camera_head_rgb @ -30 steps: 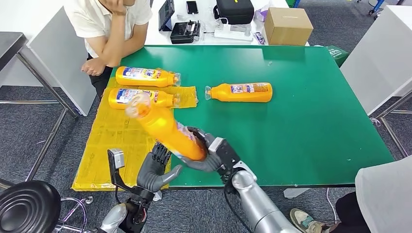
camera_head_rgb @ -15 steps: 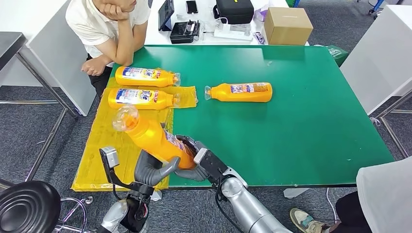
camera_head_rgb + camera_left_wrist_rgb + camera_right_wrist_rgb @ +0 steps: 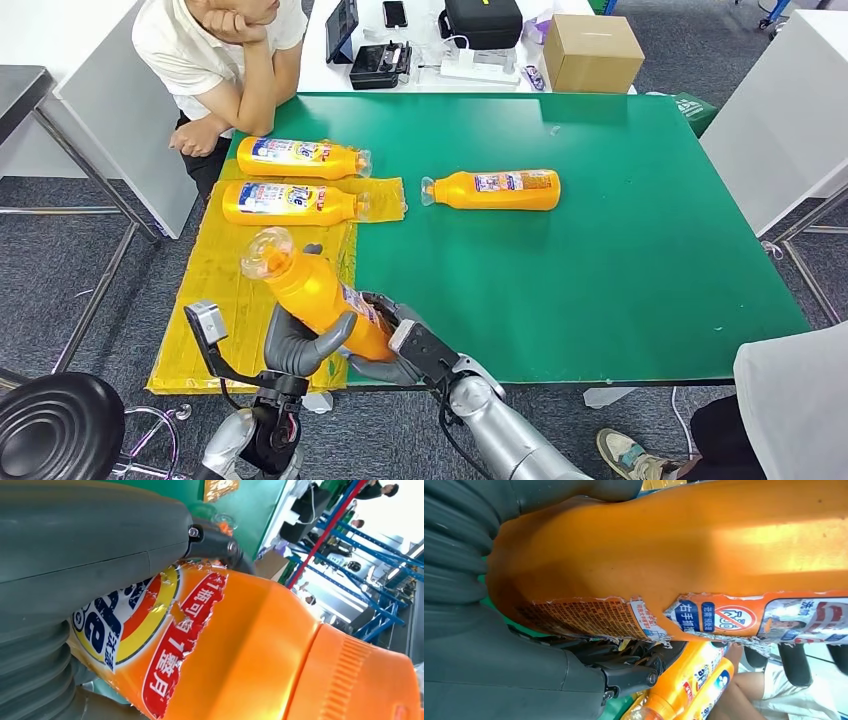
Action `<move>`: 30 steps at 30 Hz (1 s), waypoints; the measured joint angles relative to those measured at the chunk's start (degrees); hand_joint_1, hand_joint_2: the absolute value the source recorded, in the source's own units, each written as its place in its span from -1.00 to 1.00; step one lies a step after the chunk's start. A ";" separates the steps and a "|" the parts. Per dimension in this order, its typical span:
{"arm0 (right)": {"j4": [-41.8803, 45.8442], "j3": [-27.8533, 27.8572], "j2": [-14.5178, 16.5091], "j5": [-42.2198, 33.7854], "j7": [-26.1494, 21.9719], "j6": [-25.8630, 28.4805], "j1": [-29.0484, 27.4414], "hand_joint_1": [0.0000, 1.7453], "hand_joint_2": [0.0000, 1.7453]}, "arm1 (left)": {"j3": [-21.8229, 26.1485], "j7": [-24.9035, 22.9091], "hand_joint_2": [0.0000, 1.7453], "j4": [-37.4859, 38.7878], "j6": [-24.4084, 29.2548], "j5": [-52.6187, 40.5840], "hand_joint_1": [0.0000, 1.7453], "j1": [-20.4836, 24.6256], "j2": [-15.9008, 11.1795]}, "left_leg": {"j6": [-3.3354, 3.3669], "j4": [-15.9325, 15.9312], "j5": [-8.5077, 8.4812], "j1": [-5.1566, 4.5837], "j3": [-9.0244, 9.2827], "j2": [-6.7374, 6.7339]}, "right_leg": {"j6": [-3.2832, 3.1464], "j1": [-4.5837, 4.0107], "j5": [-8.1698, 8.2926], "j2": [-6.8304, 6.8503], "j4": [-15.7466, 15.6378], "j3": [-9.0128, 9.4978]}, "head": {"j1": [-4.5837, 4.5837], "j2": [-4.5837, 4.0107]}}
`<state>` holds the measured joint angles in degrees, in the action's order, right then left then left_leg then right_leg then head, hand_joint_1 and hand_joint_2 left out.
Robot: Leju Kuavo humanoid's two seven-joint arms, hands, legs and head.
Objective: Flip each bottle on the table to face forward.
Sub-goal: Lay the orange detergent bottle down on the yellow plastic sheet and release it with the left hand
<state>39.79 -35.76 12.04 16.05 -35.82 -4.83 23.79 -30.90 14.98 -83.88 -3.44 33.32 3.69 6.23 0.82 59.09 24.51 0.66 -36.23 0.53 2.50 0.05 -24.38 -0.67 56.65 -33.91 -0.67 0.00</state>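
An orange bottle [image 3: 315, 293] is held tilted above the table's near left edge, cap end up and toward the left. My left hand [image 3: 300, 340] grips its lower body from the left and my right hand [image 3: 395, 345] grips its base from the right. Up close, the left wrist view shows its torn front label [image 3: 150, 630] and the right wrist view its back label [image 3: 704, 617]. Two more orange bottles [image 3: 300, 157] [image 3: 290, 203] lie on their sides on the yellow mat [image 3: 225, 290]. Another bottle [image 3: 495, 189] lies on the green table [image 3: 600, 230].
A person [image 3: 225, 60] sits at the far left corner, leaning on the table. A cardboard box [image 3: 592, 52] and electronics [image 3: 480, 25] stand on the white table behind. A black stool [image 3: 55, 425] is at lower left; another person's sleeve [image 3: 790, 400] is at lower right.
The held bottle has come down a little, and my left hand has closed on it, joining the right hand. My left hand has risen a little and my right hand has come down a little.
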 joint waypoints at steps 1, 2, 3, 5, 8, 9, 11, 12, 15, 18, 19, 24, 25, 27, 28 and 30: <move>-0.16 -0.07 0.00 0.10 0.00 -0.01 0.11 -0.74 0.50 | 0.09 -0.14 1.00 0.44 -0.44 0.46 1.00 0.20 0.00 | 0.00 0.00 0.00 0.00 0.00 0.00 | 0.00 0.00 0.00 0.00 0.00 0.00 | 0.00 0.00; -0.30 -0.22 0.01 0.25 0.01 -0.03 0.19 -1.00 0.00 | 0.17 -0.20 1.00 0.90 -0.89 0.83 1.00 0.45 -0.01 | 0.00 0.00 0.00 0.00 0.00 0.00 | 0.00 0.00 0.00 0.00 0.00 0.01 | 0.00 0.00; -0.45 -0.42 0.02 0.37 0.08 -0.05 0.23 -1.00 -0.50 | 0.24 -0.23 1.00 1.31 -1.31 1.10 1.00 0.73 -0.01 | -0.01 0.00 -0.01 0.00 0.00 0.01 | 0.00 0.00 0.00 0.00 0.00 0.01 | -0.01 0.00; -0.79 -0.73 0.07 0.41 0.22 -0.10 0.23 -1.00 -1.00 | 0.38 -0.16 1.00 2.04 -2.30 1.46 1.00 1.16 -0.03 | -0.01 0.00 -0.01 0.00 -0.01 0.01 | 0.00 0.00 0.00 0.00 0.00 0.01 | 0.00 0.00; -1.14 -0.80 0.11 -0.13 0.11 -0.11 0.14 -1.00 -1.00 | 0.77 0.27 1.00 2.46 -3.68 1.92 1.00 1.35 -0.10 | -0.01 0.00 -0.01 0.00 -0.02 -0.01 | 0.00 0.00 0.00 0.00 0.00 0.00 | -0.01 0.00; -1.17 -0.80 0.14 -0.29 0.04 -0.11 0.08 -1.00 -1.00 | 0.92 0.38 1.00 2.46 -3.84 2.03 1.00 1.40 -0.15 | -0.01 0.00 -0.01 0.00 -0.02 0.00 | 0.00 0.00 0.00 0.00 0.00 0.00 | -0.01 0.00; -1.19 -0.80 0.20 -0.49 -0.08 -0.11 -0.05 -1.00 -1.00 | 1.22 0.56 1.00 2.46 -3.95 2.14 1.00 1.47 -0.26 | -0.01 0.00 -0.01 0.00 -0.02 0.01 | 0.00 0.00 0.00 0.00 0.00 0.00 | -0.01 0.00; -1.19 -0.80 0.22 -0.56 -0.13 -0.11 -0.13 -1.00 -1.00 | 1.39 0.63 1.00 2.46 -3.95 2.20 1.00 1.49 -0.30 | -0.01 0.00 -0.01 0.00 -0.02 0.01 | 0.00 0.00 0.00 0.00 0.00 0.00 | -0.01 0.00; -1.19 -0.78 0.26 -0.92 -0.43 -0.11 -0.55 -1.00 -1.00 | 2.33 0.81 1.00 2.46 -3.91 2.95 1.00 1.52 -0.37 | -0.01 0.00 -0.01 0.00 -0.02 0.00 | 0.00 0.00 0.00 0.00 0.00 0.00 | -0.01 0.00; -1.11 -0.74 0.28 -1.51 -0.76 0.27 -1.38 -1.00 -1.00 | 4.14 1.07 1.00 2.46 -3.27 3.29 1.00 1.54 -0.58 | -0.02 0.00 -0.01 0.01 -0.02 0.00 | 0.00 -0.01 0.00 0.00 0.00 0.00 | -0.01 0.00; -0.95 -0.68 0.27 -1.61 -0.81 0.80 -1.80 -1.00 -1.00 | 4.93 1.28 1.00 2.46 -2.58 2.65 1.00 1.54 -0.69 | -0.02 0.00 -0.01 0.01 -0.02 0.00 | 0.00 -0.01 0.00 0.00 0.00 0.00 | -0.01 0.00; 2.37 0.27 0.16 -0.38 -0.95 7.41 -5.38 -1.00 -1.00 | 10.08 4.71 1.00 1.99 7.62 -9.81 1.00 1.44 -1.33 | -0.02 -0.01 -0.01 0.02 -0.03 0.01 | 0.00 -0.01 0.00 0.00 0.01 -0.01 | -0.02 0.00; 4.71 0.49 -0.03 0.73 -0.98 9.63 -6.86 -1.00 -1.00 | 11.24 6.31 1.00 1.64 13.86 -17.45 1.00 1.39 -1.45 | -0.02 -0.01 -0.01 0.02 -0.04 0.02 | 0.00 -0.01 0.00 0.01 0.01 -0.02 | -0.02 0.00; 10.36 0.71 -0.58 3.43 -0.78 12.89 -9.82 -1.00 -1.00 | 13.48 8.80 1.00 1.02 26.94 -34.60 1.00 1.43 -1.61 | -0.02 0.00 -0.01 0.02 -0.07 0.02 | 0.00 -0.01 -0.01 0.01 0.02 -0.05 | -0.02 0.00; 13.26 0.66 -0.87 4.77 -0.54 13.83 -11.12 -1.00 -1.00 | 14.54 9.38 1.00 0.87 32.97 -43.60 1.00 1.56 -1.67 | -0.02 0.00 -0.01 0.02 -0.08 0.03 | 0.00 0.00 -0.01 0.01 0.02 -0.06 | -0.02 0.00; 17.34 0.20 -1.15 6.25 -0.02 14.20 -12.46 -1.00 -1.00 | 15.90 8.50 1.00 1.31 39.48 -57.14 1.00 2.25 -1.66 | -0.02 0.00 -0.01 0.02 -0.09 0.05 | -0.01 0.00 -0.01 0.01 0.01 -0.08 | -0.02 0.00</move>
<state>57.13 -35.57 10.90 22.30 -35.85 9.37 11.33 -15.00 23.48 -82.57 36.03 -23.82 5.94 4.57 0.80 59.09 24.50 0.67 -36.32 0.58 2.49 0.06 -24.39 -0.65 56.66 -33.98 -0.69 0.00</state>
